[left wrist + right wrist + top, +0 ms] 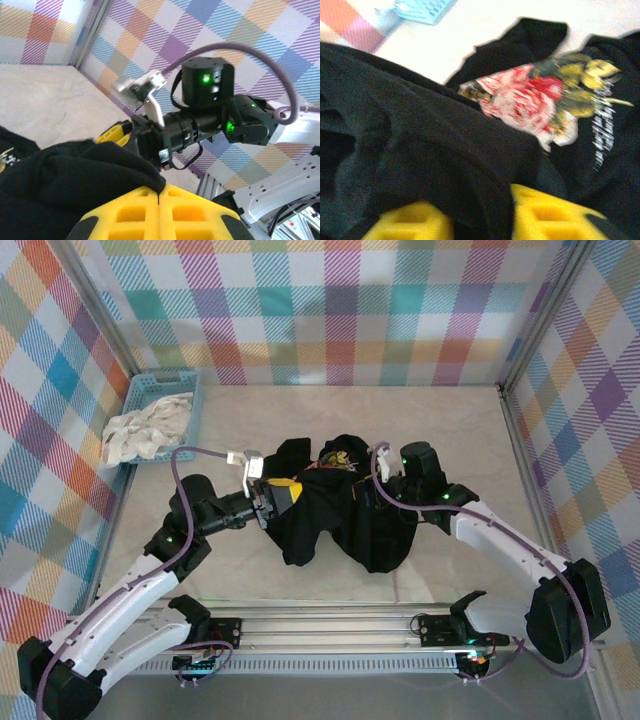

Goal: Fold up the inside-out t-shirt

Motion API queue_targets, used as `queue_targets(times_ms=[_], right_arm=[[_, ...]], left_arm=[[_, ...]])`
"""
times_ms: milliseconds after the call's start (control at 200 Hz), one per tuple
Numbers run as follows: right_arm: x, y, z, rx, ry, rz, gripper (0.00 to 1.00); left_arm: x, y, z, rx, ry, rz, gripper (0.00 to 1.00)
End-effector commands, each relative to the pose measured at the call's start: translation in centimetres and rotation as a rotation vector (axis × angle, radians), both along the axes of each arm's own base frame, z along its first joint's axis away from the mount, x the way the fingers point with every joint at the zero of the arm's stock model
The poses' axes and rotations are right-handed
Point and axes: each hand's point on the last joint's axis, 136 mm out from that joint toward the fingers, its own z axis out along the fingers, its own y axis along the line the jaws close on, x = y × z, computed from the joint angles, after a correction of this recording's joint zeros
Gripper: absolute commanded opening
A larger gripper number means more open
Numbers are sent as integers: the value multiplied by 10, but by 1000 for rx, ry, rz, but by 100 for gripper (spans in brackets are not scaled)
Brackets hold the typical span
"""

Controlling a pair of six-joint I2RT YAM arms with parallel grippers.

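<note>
Left gripper (159, 196): gridded yellow pads clenched on a fold of the inside-out t-shirt (345, 525). Right gripper (480, 216): pads parted, soft black cloth lying between them. Shirt crumpled at table centre; perforated blue basket (165, 382) at ten o'clock.

one t-shirt (345, 525), one blue basket (192, 382), one cream cloth (148, 430), left end effector (276, 496) plus right end effector (374, 480): two
</note>
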Motion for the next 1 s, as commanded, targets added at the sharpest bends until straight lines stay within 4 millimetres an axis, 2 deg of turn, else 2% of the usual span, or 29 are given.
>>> queue_targets(times_ms=[0,100,185,260,340,460,520,655,705,775,835,880,930,995], right_arm=[[1,-27,2,-135,-24,-89,42],[-13,-21,28,-96,-147,0,48],[-31,-5,54,17,-239,114,51],[-42,12,64,108,-242,198,53],[-43,27,61,130,-193,245,54],[-46,53,41,69,-180,314,56],[-43,60,32,30,-187,315,57],[-35,76,26,50,-176,336,57],[-33,79,27,61,-176,340,50],[-33,78,35,81,-180,340,20],[-39,70,51,143,-180,362,6],[-46,62,68,222,-185,391,0],[-55,55,85,313,-192,428,0],[-68,53,101,414,-198,484,0]], left_arm=[[-7,3,24,-51,-97,-25,0],[-8,3,23,-33,-132,-22,0],[-9,4,24,-20,-159,-21,0],[-9,4,25,-10,-173,-21,0],[-9,3,25,-5,-173,-24,0],[-8,2,25,-3,-171,-28,0],[-8,1,26,-3,-168,-34,0],[-8,2,22,5,-159,-33,0],[-7,3,20,12,-153,-20,0],[-2,7,15,31,-139,25,0],[14,18,4,70,-95,136,0],[28,32,-8,111,-50,253,0],[45,49,-22,164,0,388,0],[56,59,-38,220,43,470,0]])
